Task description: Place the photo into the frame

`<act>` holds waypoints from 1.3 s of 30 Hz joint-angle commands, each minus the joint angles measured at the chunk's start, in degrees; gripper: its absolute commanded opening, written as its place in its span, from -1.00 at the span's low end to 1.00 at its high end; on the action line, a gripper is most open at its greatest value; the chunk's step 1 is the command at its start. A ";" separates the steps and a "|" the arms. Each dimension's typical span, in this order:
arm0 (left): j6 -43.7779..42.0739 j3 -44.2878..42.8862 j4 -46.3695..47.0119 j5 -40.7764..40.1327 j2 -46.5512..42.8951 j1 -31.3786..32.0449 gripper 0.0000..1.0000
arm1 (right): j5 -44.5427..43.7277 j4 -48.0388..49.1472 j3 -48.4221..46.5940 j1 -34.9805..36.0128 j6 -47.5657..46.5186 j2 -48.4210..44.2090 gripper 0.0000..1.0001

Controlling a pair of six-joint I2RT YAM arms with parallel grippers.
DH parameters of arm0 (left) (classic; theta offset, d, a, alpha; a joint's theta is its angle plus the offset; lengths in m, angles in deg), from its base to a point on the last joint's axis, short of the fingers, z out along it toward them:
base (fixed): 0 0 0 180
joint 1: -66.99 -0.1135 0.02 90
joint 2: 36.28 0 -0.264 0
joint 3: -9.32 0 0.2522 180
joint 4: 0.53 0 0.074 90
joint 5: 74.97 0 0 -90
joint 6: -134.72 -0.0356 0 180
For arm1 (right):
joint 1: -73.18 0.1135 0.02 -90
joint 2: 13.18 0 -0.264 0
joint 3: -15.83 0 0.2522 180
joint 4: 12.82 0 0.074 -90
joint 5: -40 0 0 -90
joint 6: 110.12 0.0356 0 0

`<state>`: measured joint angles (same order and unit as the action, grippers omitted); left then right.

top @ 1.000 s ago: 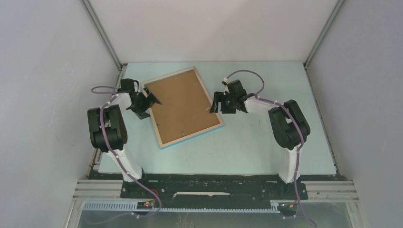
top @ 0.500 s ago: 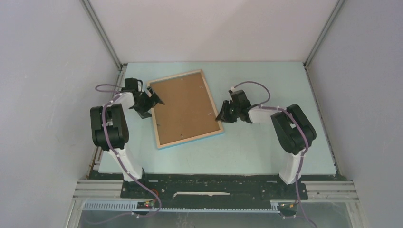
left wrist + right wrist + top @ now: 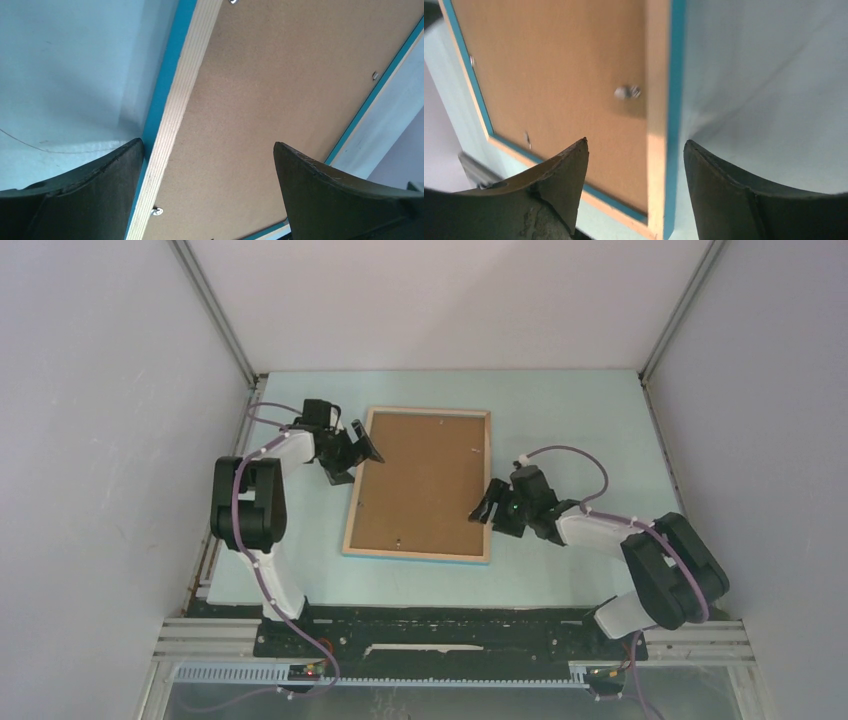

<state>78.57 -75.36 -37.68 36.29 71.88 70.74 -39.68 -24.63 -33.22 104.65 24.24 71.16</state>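
The frame (image 3: 415, 556) is seen lying flat on the pale blue bench (image 3: 560, 430), its back turned up and its long sides running roughly away from the arms' bases. A brown backing board (image 3: 425, 480) is set inside its light wood rails, and small metal clips (image 3: 627, 92) are seen along the board's edges. A strip of teal is shown on the outer side of the rails in both wrist views. The left fingers (image 3: 368, 447) are held at the frame's left long side near the far corner, spread wide apart and grasping nothing. In the left wrist view one finger (image 3: 95, 190) is placed over the bare bench, the other is placed over the board, and the left rail (image 3: 175, 115) is seen running between them. The right fingers (image 3: 483, 512) are held at the right long side, nearer the front corner, likewise parted and empty. In the right wrist view one finger (image 3: 734, 195) is seen over the bench, the other over the board, and the right rail (image 3: 658, 75) is straddled between them. Whether either pair touches the wood cannot be told.
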 commanded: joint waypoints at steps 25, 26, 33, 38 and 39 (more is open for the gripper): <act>4.71 -35.12 -13.12 -24.99 17.32 4.52 0.54 | -5.93 -5.78 -38.74 -14.38 -9.29 24.60 0.85; 6.02 -37.09 -14.96 -26.12 18.63 4.89 0.51 | -6.01 -6.16 -39.14 -14.36 -9.13 24.95 0.85; 15.18 -37.10 -19.93 -33.50 20.77 7.23 0.39 | -10.29 -8.67 -40.35 -14.03 -8.97 26.79 0.83; 16.89 -33.07 -19.14 -34.14 19.41 8.31 0.28 | -10.28 -10.87 -42.21 -14.10 -9.22 29.06 0.73; 17.20 -32.27 -19.16 -34.33 18.80 8.53 0.21 | -10.32 -11.61 -42.63 -14.21 -8.81 29.66 0.73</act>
<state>92.08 -110.15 -55.72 4.79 92.78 78.56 -48.35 -33.83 -72.84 90.72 16.09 98.78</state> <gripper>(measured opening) 0.649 0.874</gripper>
